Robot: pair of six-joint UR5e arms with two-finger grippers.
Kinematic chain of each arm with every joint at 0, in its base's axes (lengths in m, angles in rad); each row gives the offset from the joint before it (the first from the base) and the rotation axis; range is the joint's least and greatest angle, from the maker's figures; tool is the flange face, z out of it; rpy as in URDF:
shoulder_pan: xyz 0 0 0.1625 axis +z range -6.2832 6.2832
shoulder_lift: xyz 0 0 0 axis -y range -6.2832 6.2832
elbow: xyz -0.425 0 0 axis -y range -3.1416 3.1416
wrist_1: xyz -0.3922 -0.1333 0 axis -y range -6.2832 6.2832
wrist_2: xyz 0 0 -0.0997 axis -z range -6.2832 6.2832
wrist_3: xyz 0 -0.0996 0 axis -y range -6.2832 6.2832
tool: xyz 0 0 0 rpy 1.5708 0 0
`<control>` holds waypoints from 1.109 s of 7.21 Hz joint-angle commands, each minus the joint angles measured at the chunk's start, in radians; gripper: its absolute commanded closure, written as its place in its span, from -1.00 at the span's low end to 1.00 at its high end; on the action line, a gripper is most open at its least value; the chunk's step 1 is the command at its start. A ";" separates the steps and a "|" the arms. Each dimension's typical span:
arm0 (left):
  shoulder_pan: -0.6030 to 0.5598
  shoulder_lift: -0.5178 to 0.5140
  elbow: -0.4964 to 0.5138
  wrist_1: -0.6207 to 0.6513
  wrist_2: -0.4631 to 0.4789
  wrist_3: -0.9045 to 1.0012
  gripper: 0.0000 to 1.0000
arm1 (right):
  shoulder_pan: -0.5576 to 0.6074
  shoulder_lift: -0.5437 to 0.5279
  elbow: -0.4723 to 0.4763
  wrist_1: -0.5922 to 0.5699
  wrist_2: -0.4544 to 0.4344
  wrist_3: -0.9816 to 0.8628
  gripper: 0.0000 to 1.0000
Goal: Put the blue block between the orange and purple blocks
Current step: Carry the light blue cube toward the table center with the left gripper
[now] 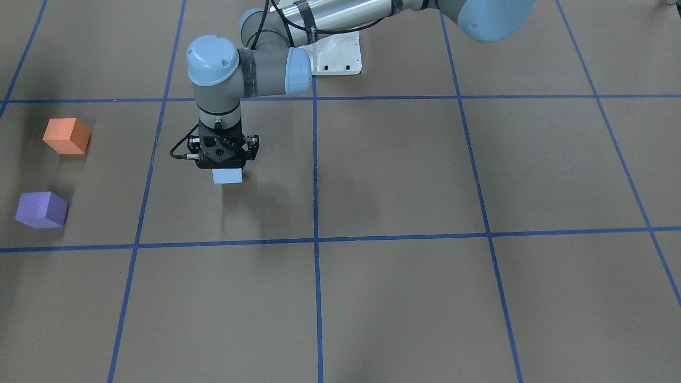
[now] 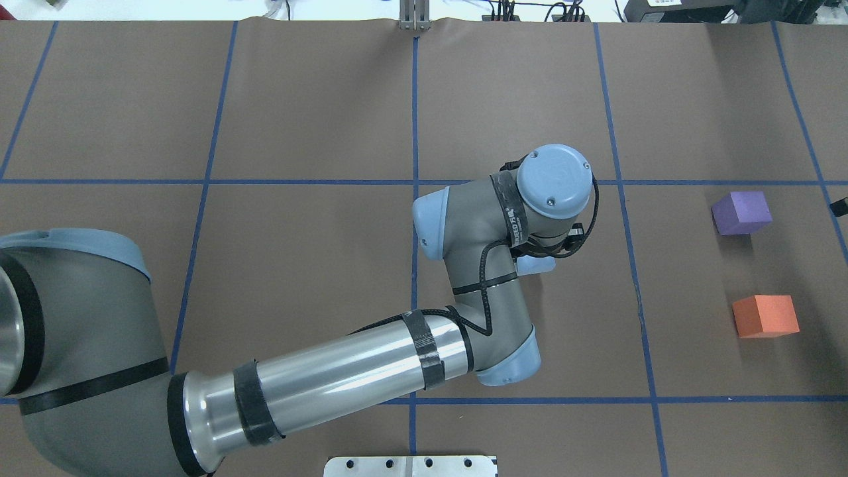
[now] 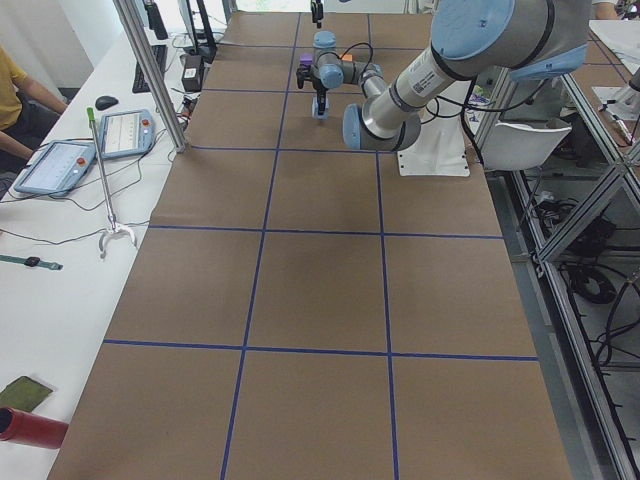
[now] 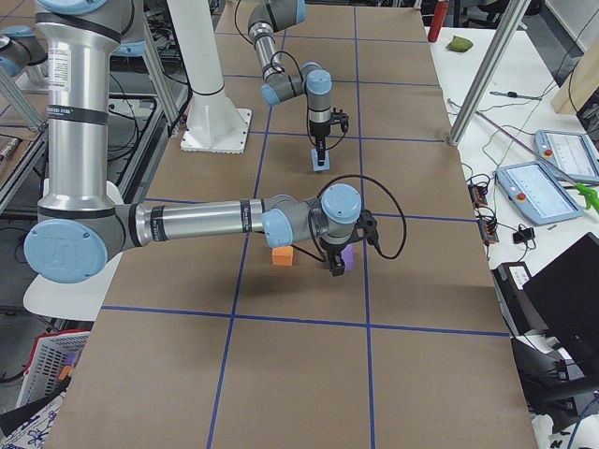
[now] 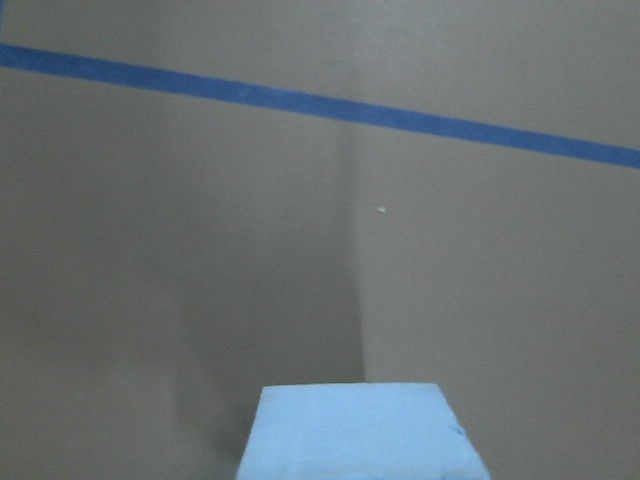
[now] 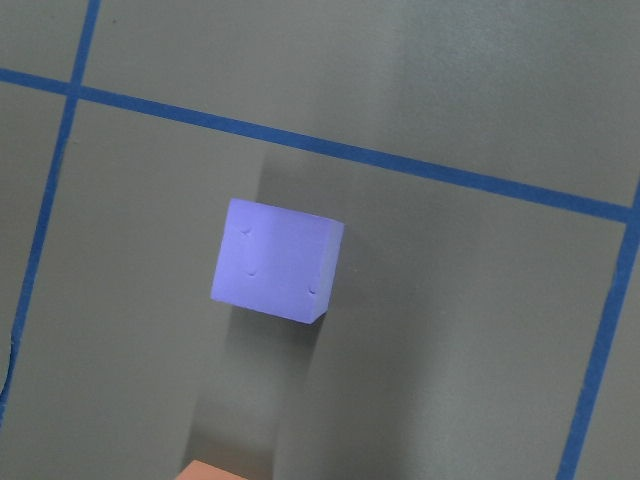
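blue block (image 5: 360, 435) gripped, gap not yet reached

blue block, nearest the wrist lens, is clamped by the left gripper (image 1: 227, 169), jaws closed on its sides, seemingly just off the table (image 1: 404, 298). orange block (image 1: 66, 135) and purple block (image 1: 41, 209) lie well away, the gap between them unfilled; carry and placement remain. whether the right gripper (image 4: 335, 268) is open cannot be told

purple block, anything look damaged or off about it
Only slightly. The purple block has a few small dents in its surface, visible in the right wrist view. Otherwise it keeps its shape, sits flat on the table and stands apart from the orange block.
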 commanded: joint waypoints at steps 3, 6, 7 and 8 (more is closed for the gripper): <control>0.025 -0.024 0.004 0.008 0.052 -0.003 -1.00 | -0.121 0.078 0.013 0.033 -0.003 0.287 -1.00; -0.105 0.151 -0.442 0.264 -0.036 0.005 -1.00 | -0.299 0.182 0.014 0.193 -0.069 0.731 -0.99; -0.167 0.303 -0.608 0.265 -0.105 0.006 -1.00 | -0.371 0.210 0.016 0.257 -0.121 0.862 -0.99; -0.220 0.433 -0.720 0.256 -0.149 0.017 -1.00 | -0.452 0.253 0.033 0.281 -0.205 1.044 -0.99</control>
